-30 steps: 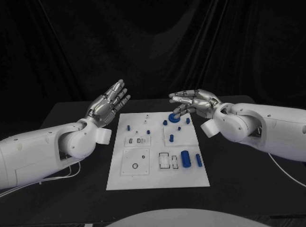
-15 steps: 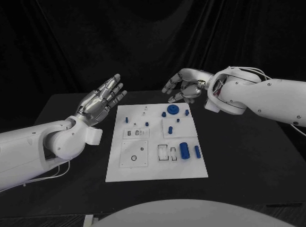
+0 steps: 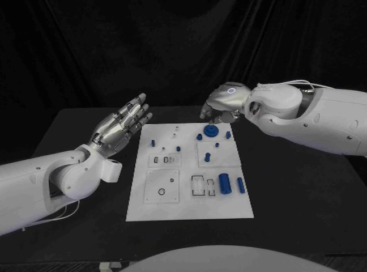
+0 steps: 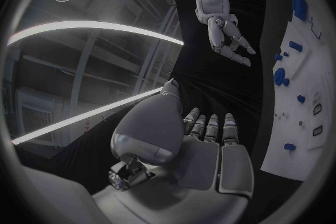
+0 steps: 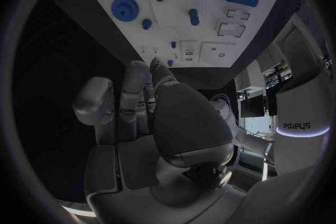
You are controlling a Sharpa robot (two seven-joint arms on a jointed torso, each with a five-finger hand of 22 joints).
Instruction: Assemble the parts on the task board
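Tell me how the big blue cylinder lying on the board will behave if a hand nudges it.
The big blue cylinder lies on its side on the task board, so a sideways nudge would probably roll it. It looks rigid, likely plastic and light. Its smooth round surface may slip in a loose pinch.

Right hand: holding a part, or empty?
Empty. The right hand hangs above the board's far edge, fingers apart, and the blue gear sits on the board.

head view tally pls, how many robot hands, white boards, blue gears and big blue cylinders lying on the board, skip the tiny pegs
silver robot hands: 2, the left hand and the right hand
white task board: 1
blue gear wheel: 1
blue cylinders lying flat: 2, the thick blue cylinder and the slim blue cylinder
total: 6
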